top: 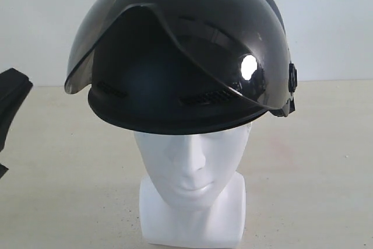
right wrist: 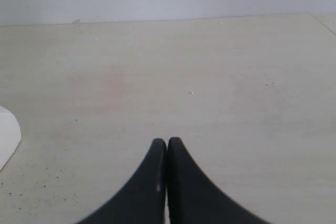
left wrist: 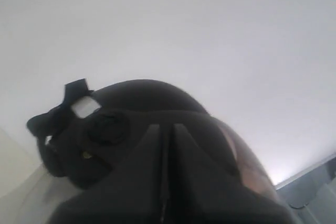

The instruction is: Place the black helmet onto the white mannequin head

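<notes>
Glossy rounded black helmet (top: pixel 180 56) w/ smoky visor sits atop smooth white foam mannequin head (top: pixel 189 167), mid-desk (top: pixel 326 161). Left jaws pressed together, holding nothing, helmet just ahead of them. Right jaws likewise closed, empty-handed, facing desk only. Left arm's nearer, I reckon.

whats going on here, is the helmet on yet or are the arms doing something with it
The black helmet already sits on the white mannequin head, with its visor raised clear of the face. Neither arm holds anything. The left gripper is shut and empty, facing the helmet's side. The right gripper is shut over the table, away from both.
</notes>
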`<move>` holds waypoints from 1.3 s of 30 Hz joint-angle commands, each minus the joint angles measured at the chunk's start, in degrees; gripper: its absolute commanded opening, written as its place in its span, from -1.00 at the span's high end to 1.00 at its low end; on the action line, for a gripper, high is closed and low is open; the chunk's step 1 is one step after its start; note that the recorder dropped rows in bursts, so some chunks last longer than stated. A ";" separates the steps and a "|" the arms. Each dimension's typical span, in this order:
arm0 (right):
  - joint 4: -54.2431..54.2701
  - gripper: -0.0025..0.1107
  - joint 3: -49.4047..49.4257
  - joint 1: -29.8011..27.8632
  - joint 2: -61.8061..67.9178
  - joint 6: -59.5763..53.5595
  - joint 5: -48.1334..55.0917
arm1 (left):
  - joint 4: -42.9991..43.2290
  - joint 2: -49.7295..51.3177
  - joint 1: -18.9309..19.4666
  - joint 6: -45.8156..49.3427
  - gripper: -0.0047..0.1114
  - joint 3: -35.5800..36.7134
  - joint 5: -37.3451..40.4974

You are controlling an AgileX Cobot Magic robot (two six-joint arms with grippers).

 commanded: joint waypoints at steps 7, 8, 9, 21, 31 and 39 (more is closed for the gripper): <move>-5.62 0.96 0.01 -0.11 -0.23 -10.07 -7.31 | 7.71 -7.66 0.00 2.21 0.84 -14.84 4.86; -5.97 0.96 0.01 -0.11 -0.23 -11.59 -9.13 | 8.19 -8.53 0.00 3.41 0.84 -16.33 5.46; -6.29 0.96 0.01 -0.11 -0.23 -13.13 -11.44 | 8.49 -9.44 0.00 4.33 0.84 -17.74 5.98; 6.22 0.96 -5.96 -0.11 -0.23 11.64 -61.20 | 76.60 -15.15 0.00 -23.24 0.84 -45.48 55.98; 5.57 0.96 -40.92 -0.08 20.42 9.53 15.74 | 98.60 -12.59 0.00 -32.98 0.84 -47.84 52.36; 8.38 0.96 -46.42 -0.11 33.05 10.05 25.94 | 98.60 -11.46 0.00 -38.86 0.84 -47.84 48.41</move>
